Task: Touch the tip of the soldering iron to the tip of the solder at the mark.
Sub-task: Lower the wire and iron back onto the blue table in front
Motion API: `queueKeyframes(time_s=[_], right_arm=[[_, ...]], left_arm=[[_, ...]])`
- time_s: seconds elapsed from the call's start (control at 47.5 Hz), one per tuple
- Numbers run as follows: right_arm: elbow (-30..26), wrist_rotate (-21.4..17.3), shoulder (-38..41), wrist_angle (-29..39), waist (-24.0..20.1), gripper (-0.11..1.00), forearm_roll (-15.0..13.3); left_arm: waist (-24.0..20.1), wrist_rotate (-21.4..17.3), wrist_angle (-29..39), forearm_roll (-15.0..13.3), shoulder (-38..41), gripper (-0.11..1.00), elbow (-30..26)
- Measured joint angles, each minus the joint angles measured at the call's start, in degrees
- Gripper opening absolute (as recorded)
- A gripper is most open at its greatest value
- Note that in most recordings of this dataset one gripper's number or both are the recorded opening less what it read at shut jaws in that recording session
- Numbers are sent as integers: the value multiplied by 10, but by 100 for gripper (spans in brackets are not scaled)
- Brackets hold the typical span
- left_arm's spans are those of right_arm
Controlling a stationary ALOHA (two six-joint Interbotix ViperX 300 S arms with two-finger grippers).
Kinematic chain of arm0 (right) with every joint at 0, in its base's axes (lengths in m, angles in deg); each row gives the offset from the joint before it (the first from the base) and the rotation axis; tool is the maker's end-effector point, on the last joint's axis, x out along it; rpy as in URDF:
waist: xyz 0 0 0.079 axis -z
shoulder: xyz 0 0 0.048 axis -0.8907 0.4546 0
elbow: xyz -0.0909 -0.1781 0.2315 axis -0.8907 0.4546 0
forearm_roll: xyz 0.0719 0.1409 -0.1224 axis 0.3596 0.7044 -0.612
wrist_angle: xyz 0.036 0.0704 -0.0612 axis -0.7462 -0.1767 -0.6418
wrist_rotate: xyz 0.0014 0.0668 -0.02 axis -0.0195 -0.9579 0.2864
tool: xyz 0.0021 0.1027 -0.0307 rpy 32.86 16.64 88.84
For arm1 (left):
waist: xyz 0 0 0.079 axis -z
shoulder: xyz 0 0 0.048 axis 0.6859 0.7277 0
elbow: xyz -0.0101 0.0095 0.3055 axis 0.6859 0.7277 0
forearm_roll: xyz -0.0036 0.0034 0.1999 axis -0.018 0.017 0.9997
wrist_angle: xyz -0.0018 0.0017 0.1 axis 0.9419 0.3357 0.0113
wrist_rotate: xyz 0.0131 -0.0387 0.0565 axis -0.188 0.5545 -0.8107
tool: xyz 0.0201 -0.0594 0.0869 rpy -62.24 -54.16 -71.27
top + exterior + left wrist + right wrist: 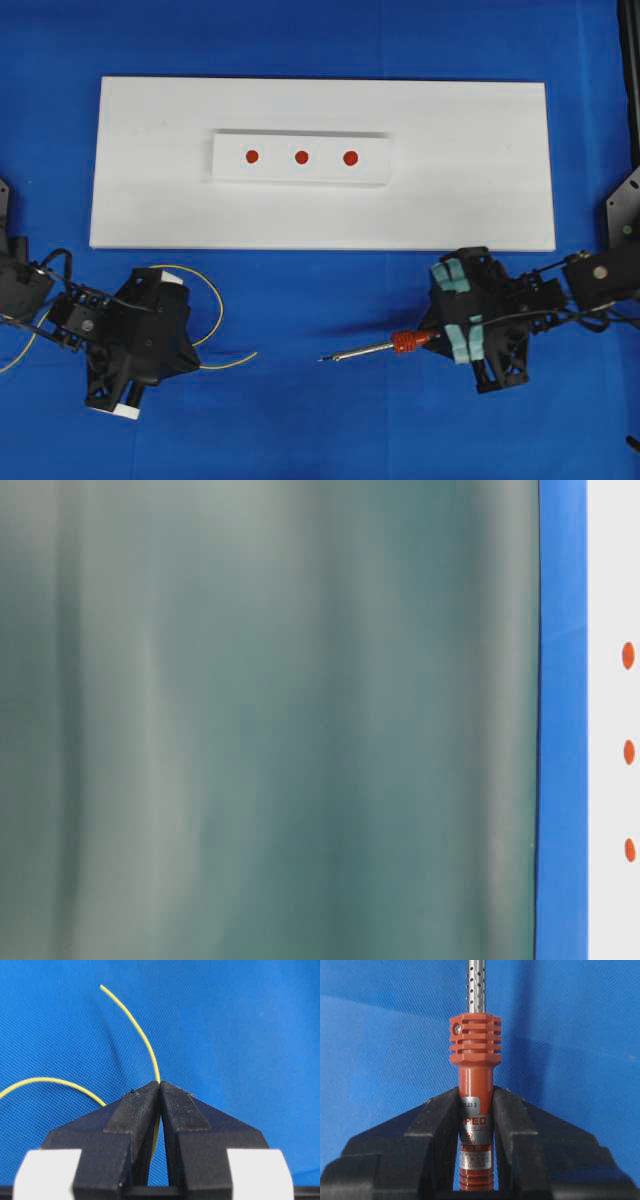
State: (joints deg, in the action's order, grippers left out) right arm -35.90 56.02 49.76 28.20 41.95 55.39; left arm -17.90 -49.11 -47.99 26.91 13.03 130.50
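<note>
Lay flat on the blue worktop [320, 40]: a long white board [480, 170], carrying a smaller raised white block [300, 175] near its middle. Held three red marks [301, 157] in a row along that block, evenly spaced. Nothing else seen resting on board or block.

Sat low on the left of the overhead view, off the board's near edge: the left end effector [159, 1086], clenched on the solder [141, 1035]. Pinched the thin yellow wire between both black pads right at the tips, per the left wrist view. Rose from the pads in a gentle curve over the blue cloth, free end in the air; looped back in a second arc to the left. Showed from overhead as a yellow curl around the left end effector, with a tail pointing right toward the middle.

Sat low on the right, mirrored: the right end effector [476, 1110], grasping the soldering iron [475, 1055] by its red-orange handle, pads on either side. Pointed its metal shaft left in the overhead view, over the cloth, tip well apart from the solder's end and short of the board.

Gave only a blurred grey-green surface in the table-level view, plus a blue strip and the marks at the right edge.
</note>
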Motion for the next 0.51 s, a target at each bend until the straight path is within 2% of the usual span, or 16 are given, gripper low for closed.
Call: queueKeyframes(time_s=[0.147, 0.442, 0.505], right_arm=[[-6, 1, 29, -11, -3, 6, 6], [-12, 1, 37, -11, -3, 6, 7], [-13, 0, 38, -11, -4, 7, 7]], left_arm=[[0, -9, -2, 0, 18, 2, -5], [-1, -11, -2, 0, 33, 3, -11], [0, -11, -2, 0, 33, 7, -11]])
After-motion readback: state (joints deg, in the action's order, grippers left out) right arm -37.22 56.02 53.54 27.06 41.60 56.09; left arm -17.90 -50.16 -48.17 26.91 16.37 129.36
